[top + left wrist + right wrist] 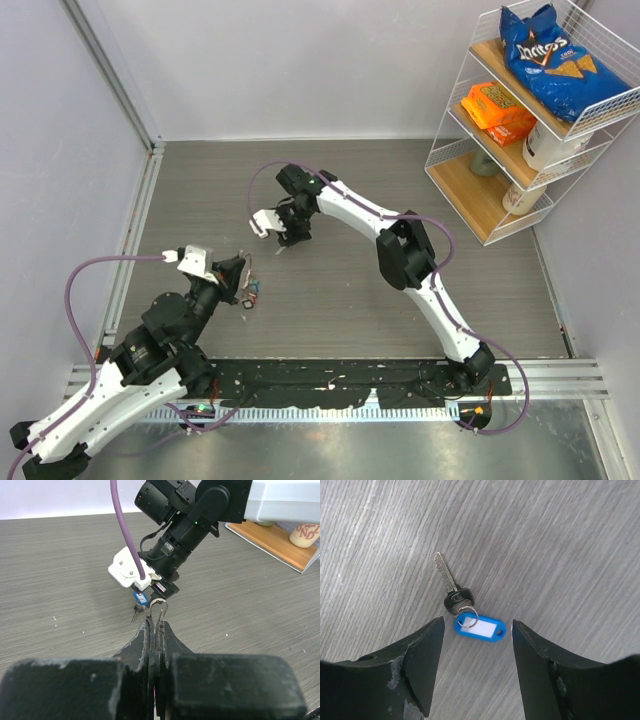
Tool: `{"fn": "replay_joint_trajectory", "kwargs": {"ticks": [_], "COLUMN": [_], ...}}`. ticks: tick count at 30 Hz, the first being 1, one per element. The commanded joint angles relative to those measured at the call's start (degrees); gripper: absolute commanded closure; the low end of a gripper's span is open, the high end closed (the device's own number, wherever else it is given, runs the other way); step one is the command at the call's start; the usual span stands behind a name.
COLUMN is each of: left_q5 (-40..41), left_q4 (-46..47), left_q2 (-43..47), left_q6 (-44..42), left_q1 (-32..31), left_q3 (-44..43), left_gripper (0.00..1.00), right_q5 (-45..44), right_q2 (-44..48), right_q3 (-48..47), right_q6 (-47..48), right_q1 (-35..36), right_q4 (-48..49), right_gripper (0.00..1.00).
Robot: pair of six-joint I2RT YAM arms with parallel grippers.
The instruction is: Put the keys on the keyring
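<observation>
My left end effector (154, 625) is pressed together, and its tips pinch the keyring (161, 609), a thin wire loop which stands up above the tabletop (60, 580). My right end effector (477, 624) is spread wide and points down. Between its two fingers, but touching neither of them, a key (451, 587) lies flat on the tabletop. A small ring (468, 617) joins it to a blue tag (482, 628), whose white label has no writing on it.

In the top view the two end effectors are near each other, in the left half of the tabletop. Some other keys (250, 291) with coloured heads hang from the keyring in the left one. A side wall (60, 150) with a metal rail runs close along my left arm, so there is little room there. Behind the right end effector the grey surface goes on to the back wall (300, 60). On the right side it goes on to a white wire shelf (445, 160), well apart from both arms.

On the top board of the shelf lies a blue bag (548, 55) with the word "Doritos". Under it is an orange box (495, 108); its print is too small to read. In the left wrist view a mug (303, 530) shows the letters "ND"; the rest is cut off.
</observation>
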State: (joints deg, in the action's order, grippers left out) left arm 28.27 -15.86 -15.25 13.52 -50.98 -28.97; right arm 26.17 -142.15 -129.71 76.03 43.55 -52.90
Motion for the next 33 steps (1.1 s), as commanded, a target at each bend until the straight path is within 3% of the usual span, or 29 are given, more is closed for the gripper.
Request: {"fn": "replay_joint_trajectory", "kwargs": {"ticks": [1,17,26,32,33], "left_q5": [-0.2,-0.7,-0.9,-0.6,-0.7], "left_q4": [4.8,4.5,4.4,4.4,4.4], "left_q2": [-0.2,-0.1,0.0,0.2,0.2], "left_q6": [0.1,0.3,0.4,0.4,0.4], "left_q1": [0.0,0.0,0.0,0.0,0.0], "left_q3": [0.0,-0.1,0.1,0.4,0.3], "left_gripper": [1.0,1.0,1.0,1.0,1.0], "right_q5": [0.0,-1.8,-2.9,-4.3,-4.5], "right_q2": [-1.0,-2.7,-3.2,-3.4,-3.5], "right_q3": [-1.0,-1.6,-2.0,-1.2,-1.0], "right_q6": [1.9,5.3,6.5,6.7,6.2], "right_q1": [0.5,1.7,1.9,3.1,3.4], "right_q4": [-2.8,-8.9,-11.1,-14.2,-15.1], "right_gripper": [0.36,0.37,0.5,0.64,0.7]}}
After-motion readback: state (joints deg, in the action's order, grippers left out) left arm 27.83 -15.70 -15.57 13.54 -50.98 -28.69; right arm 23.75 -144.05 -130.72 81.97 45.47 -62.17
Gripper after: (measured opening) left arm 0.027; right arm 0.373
